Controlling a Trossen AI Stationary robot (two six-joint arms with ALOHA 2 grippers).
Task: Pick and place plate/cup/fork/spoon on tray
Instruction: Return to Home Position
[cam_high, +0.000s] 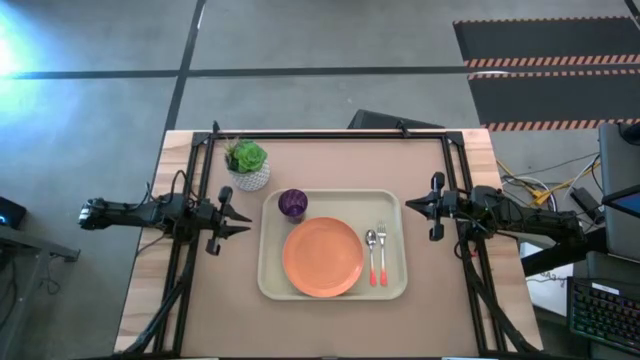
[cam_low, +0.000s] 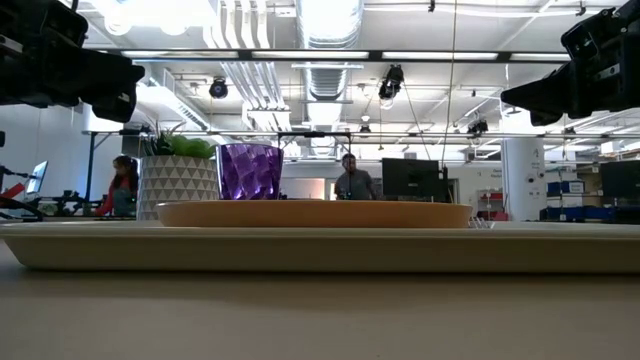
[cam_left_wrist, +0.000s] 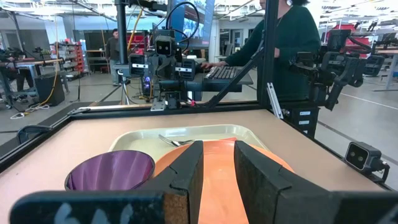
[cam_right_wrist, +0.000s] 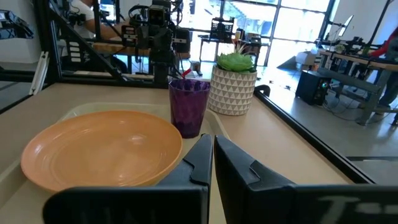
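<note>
A: Left gripper (cam_high: 240, 222)?
B: Hovers over the table (cam_high: 200, 300), raised well clear of it. Fingers (cam_left_wrist: 186, 180) parted a little, gripping nothing.
A: Straight ahead of it?
B: The tray (cam_high: 268, 285), just past its tips. Nearest on it, the cup (cam_high: 292, 203), upright in the tray's corner. Past the cup and to one side, the plate (cam_high: 322, 257), filling the tray's middle.
A: Right gripper (cam_high: 408, 205)?
B: Hangs opposite, facing the left gripper across the tray. Fingers (cam_right_wrist: 249, 174) pressed almost together, clamped on nothing.
A: Closest to that one?
B: The fork (cam_high: 382, 255), then the spoon (cam_high: 371, 255), lying side by side on the tray between the right gripper and the plate. Spoon just beside the plate's rim; touching or not, cannot tell.
A: Anything off the tray?
B: A white pot (cam_high: 248, 168) with a green plant, standing on the table beside the left gripper, near the cup's corner of the tray. Beyond the right gripper, past the table, a person (cam_left_wrist: 286, 50) in a dark top.
</note>
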